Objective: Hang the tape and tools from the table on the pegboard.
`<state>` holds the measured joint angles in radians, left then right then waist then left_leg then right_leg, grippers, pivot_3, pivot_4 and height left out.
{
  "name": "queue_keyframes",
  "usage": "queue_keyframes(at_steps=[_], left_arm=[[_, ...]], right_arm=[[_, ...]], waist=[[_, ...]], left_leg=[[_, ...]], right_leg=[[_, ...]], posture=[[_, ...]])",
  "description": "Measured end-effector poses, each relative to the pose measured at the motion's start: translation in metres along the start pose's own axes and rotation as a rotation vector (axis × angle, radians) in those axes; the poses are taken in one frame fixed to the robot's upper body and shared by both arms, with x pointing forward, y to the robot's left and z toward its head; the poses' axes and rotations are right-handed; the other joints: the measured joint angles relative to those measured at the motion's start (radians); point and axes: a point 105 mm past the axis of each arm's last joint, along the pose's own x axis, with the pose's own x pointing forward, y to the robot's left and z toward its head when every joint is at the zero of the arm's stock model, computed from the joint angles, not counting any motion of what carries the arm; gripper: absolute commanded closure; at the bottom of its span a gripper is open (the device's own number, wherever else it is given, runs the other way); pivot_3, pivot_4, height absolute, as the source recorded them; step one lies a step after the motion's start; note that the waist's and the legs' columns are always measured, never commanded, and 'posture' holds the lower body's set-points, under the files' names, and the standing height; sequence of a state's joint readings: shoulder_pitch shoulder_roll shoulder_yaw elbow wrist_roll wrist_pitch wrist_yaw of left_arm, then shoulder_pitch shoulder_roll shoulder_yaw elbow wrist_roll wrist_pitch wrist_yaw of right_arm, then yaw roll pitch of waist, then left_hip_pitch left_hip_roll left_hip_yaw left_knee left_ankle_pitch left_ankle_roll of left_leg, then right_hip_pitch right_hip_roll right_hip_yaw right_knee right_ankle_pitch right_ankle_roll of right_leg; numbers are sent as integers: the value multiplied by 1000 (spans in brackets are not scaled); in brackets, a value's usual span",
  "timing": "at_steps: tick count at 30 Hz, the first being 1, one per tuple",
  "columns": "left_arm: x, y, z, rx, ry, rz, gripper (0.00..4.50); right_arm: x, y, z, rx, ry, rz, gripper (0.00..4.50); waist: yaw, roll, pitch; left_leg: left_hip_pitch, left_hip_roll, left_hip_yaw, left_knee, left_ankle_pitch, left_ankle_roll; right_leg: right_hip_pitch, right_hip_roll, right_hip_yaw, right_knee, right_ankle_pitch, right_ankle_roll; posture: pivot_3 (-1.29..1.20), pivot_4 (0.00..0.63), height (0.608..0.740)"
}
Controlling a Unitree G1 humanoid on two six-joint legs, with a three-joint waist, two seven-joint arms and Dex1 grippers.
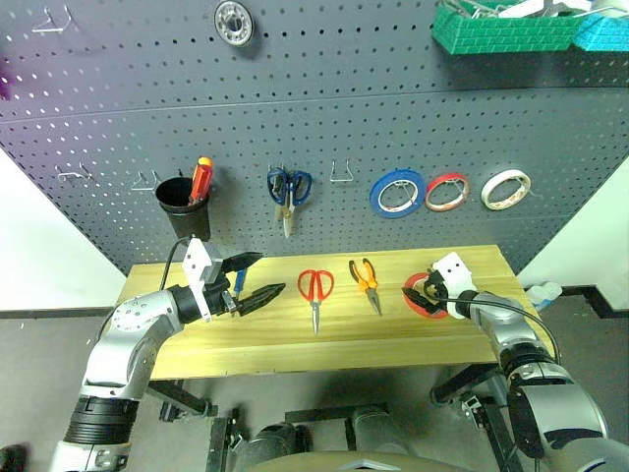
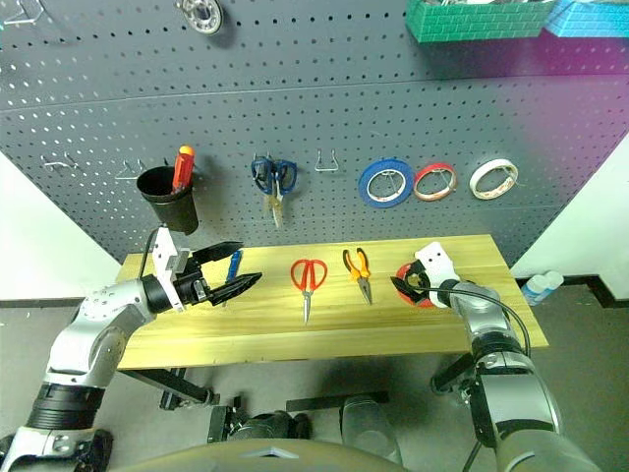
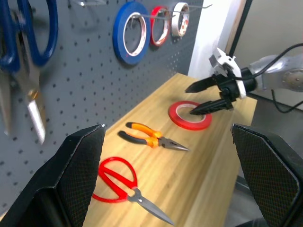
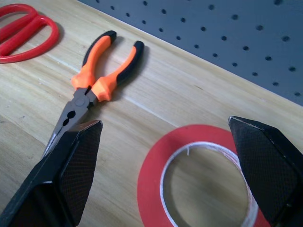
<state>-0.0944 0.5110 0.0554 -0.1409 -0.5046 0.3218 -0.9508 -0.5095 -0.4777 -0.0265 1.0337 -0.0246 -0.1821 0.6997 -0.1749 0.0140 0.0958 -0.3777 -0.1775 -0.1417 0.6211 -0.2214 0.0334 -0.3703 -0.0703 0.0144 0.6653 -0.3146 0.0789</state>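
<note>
From the left eye view, the wooden surface (image 1: 246, 329) carries 4 task things in a row: a blue-handled screwdriver (image 1: 239, 282) partly behind the left gripper (image 1: 257, 276), red-handled scissors (image 1: 315, 290), orange-and-black pliers (image 1: 366, 281), and the red tape roll (image 1: 423, 300) lying flat near the right end. The left gripper hangs above the surface with its 2 fingers spread apart, holding nothing. The right gripper (image 1: 418, 292) sits at the tape roll, fingers apart, 1 tip over the roll's hole; whether it touches the roll cannot be told. On the pegboard (image 1: 393, 118) hang blue-handled scissors (image 1: 288, 193), a blue tape roll (image 1: 397, 193), a second red roll (image 1: 447, 192) and a cream-white roll (image 1: 505, 189); a black cup (image 1: 183, 205) holds a red-and-yellow screwdriver (image 1: 200, 178).

The left wrist view looks between its own wide-apart fingers (image 3: 71, 175) at the scissors, the pliers beyond them and the tape roll farthest, with the right gripper's 2 tips open above that roll.

In the right wrist view, the tape roll lies flat between the open fingers (image 4: 71, 165), near the far one, and the pliers lie just beside the near finger.
</note>
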Motion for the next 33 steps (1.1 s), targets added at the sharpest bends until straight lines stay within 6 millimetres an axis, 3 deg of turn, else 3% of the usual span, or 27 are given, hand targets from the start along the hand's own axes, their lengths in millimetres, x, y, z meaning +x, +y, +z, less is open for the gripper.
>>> queue_keyframes(at_steps=[6,10,23,33], left_arm=[[1,-8,4,-19,-6,-8,41],[1,-11,4,-28,0,-5,41],[2,-18,5,-52,-5,-7,41],[3,-20,5,-50,-4,-11,41]], right_arm=[[-8,1,-14,5,56,14,0],[-13,-4,-7,-17,59,11,0],[-23,-18,-9,-58,150,-17,0],[-27,-26,-5,-90,214,-25,0]], waist=[[23,1,46],[27,1,74],[54,-10,137],[54,-15,150]], left_leg=[[-14,0,1,0,2,3],[-17,0,2,-2,2,4],[-20,1,5,-5,2,4],[-28,1,5,-4,2,3]], right_leg=[[-13,0,0,1,3,4],[-17,-1,0,1,3,5],[-22,-1,2,1,3,5],[-29,-1,1,1,3,5]], posture=[[-210,218,740],[-213,249,740],[-213,294,740],[-225,294,740]])
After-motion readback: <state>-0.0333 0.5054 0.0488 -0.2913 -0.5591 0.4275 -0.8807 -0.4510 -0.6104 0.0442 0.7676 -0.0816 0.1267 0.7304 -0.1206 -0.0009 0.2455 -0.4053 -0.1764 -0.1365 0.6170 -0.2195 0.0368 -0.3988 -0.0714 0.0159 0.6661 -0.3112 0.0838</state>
